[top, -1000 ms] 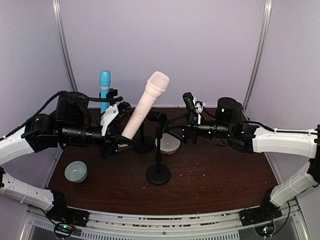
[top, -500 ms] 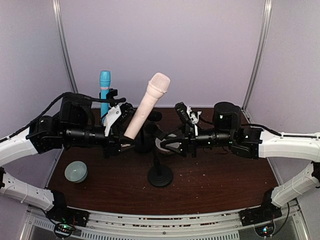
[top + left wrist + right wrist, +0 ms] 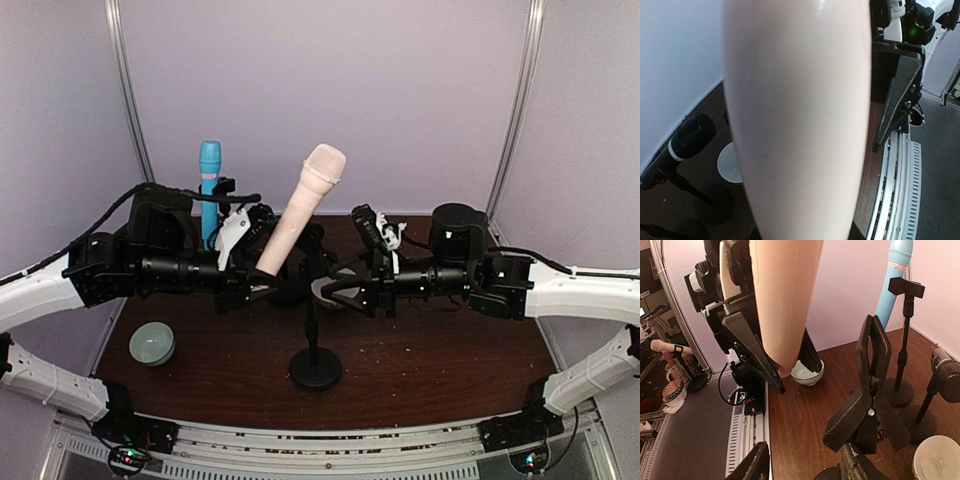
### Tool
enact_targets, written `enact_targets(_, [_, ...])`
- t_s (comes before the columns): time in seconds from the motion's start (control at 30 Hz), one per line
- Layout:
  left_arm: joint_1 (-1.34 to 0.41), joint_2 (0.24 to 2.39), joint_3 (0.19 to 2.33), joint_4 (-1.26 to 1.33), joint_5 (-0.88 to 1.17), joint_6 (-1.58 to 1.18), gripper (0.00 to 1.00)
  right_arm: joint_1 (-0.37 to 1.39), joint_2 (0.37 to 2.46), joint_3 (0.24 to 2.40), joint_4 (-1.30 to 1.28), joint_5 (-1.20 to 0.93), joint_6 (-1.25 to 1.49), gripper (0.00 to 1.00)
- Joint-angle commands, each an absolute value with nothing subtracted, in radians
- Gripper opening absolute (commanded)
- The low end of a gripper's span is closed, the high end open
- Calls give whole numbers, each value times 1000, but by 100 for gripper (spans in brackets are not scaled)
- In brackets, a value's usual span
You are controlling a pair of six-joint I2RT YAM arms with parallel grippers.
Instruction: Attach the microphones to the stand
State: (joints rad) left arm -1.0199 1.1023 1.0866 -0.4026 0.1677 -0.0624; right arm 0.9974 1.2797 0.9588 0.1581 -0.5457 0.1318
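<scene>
Pale cream-pink microphone (image 3: pixel 797 115) filling the middle from top to bottom, black gripper finger (image 3: pixel 897 95) showing along its right side, black microphone (image 3: pixel 677 150) tilting on a round-based stand (image 3: pixel 712 201) at lower left, white bowl (image 3: pixel 730 162) sitting just beside it on the dark wooden table (image 3: pixel 665 212), slotted metal rail (image 3: pixel 900 190) running down the right.

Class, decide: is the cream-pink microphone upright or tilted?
Tilted: the cream-pink microphone leans rightward in the left gripper; the blue microphone stands upright.

Cream-pink microphone (image 3: pixel 300 210) tilted head-up in left claw (image 3: pixel 258 281); light blue microphone (image 3: pixel 209 185) upright, black microphone (image 3: pixel 687 142) slanted, both on rear stands (image 3: pixel 903 357).
</scene>
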Motion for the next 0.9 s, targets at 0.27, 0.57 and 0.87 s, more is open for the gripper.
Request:
enact_targets(0.27, [-1012, 1104, 1092, -327, 200, -72, 0, 997, 1174, 855, 153, -406, 107, 52])
enact_targets(0.57, [-1012, 1089, 1085, -328, 203, -87, 0, 998, 1170, 861, 124, -397, 92, 53])
enact_targets(0.87, [-1012, 1076, 1074, -328, 205, -91, 0, 997, 1150, 837, 116, -359, 101, 53])
